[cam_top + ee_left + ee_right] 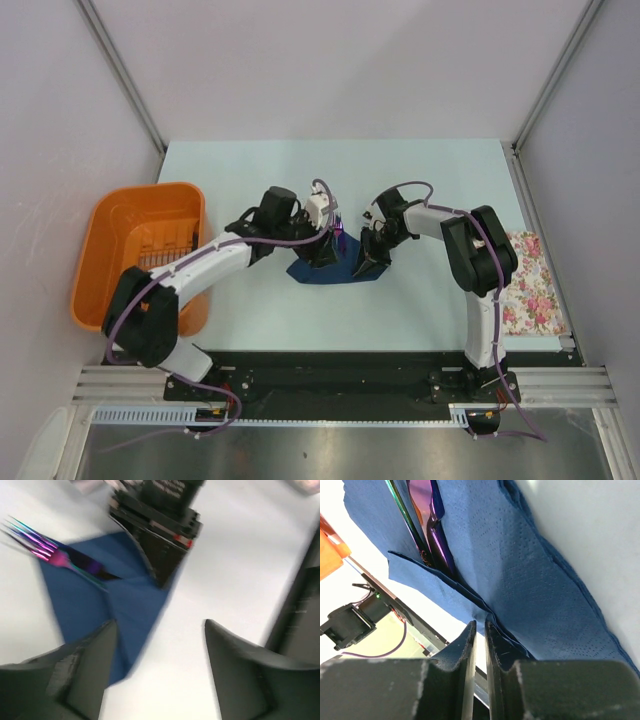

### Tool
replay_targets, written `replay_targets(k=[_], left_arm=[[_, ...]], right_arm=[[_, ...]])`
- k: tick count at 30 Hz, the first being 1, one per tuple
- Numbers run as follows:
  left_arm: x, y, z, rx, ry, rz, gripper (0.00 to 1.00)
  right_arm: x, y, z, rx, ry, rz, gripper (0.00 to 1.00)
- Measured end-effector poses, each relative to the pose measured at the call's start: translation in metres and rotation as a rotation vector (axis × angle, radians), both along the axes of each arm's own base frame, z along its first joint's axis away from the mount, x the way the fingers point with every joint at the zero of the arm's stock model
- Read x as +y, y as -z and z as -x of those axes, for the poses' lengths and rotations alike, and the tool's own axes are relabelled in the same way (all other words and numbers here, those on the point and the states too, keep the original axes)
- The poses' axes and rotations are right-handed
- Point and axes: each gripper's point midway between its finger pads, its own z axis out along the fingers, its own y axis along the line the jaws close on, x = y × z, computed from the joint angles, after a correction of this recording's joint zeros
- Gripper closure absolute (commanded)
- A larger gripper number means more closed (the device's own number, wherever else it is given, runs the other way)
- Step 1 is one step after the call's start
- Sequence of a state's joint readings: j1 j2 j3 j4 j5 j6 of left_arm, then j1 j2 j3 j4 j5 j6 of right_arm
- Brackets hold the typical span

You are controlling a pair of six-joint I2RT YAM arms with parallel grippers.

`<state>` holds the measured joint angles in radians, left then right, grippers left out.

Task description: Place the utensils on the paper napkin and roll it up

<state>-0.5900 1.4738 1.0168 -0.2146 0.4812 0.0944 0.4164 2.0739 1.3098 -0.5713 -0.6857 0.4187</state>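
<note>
Hovering wide open, the left fingers (90, 655) frame the navy paper napkin (85, 605) mid-bench (250, 170). The purple utensils (60, 560) lie on it, fork tines pointing past its far edge. The right fingers (465, 650) pinch a fold.

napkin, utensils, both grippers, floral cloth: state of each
paper napkin, partly folded over
utensils, lying on the napkin, lower ends tucked under its fold
left gripper, open, empty
right gripper, shut on the napkin's folded edge
floral cloth, lying flat, apart from both grippers
</note>
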Motion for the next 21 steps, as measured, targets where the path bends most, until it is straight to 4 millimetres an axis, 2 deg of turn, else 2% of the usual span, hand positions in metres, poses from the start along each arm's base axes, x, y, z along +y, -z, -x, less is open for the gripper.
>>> replay_targets(k=[1,4,7,10,14,19,21], left_arm=[[-0.001,0.006,0.003,0.065,-0.003,0.021,0.5],[-0.002,0.032,0.011,0.278,-0.027,0.062,0.61],[-0.001,0.059,0.016,0.428,-0.067,0.055,0.66],[0.0,0.076,0.02,0.521,-0.103,0.04,0.7],[0.004,0.093,0.018,0.571,-0.147,0.015,0.74],[0.018,0.123,0.011,0.622,-0.219,-0.054,0.78],[0.021,0.127,0.01,0.638,-0.229,-0.064,0.82]], right_arm=[[0.0,0.0,0.0,0.0,0.0,0.0,0.85],[-0.001,0.001,0.0,0.0,0.001,0.005,0.88],[-0.001,0.001,0.0,0.0,0.003,0.008,0.89],[-0.002,0.001,0.0,0.0,0.004,0.009,0.89],[-0.002,0.002,0.0,-0.001,0.004,0.012,0.9],[-0.002,0.002,0.0,-0.001,0.005,0.014,0.92],[-0.002,0.002,0.0,0.0,0.004,0.014,0.92]])
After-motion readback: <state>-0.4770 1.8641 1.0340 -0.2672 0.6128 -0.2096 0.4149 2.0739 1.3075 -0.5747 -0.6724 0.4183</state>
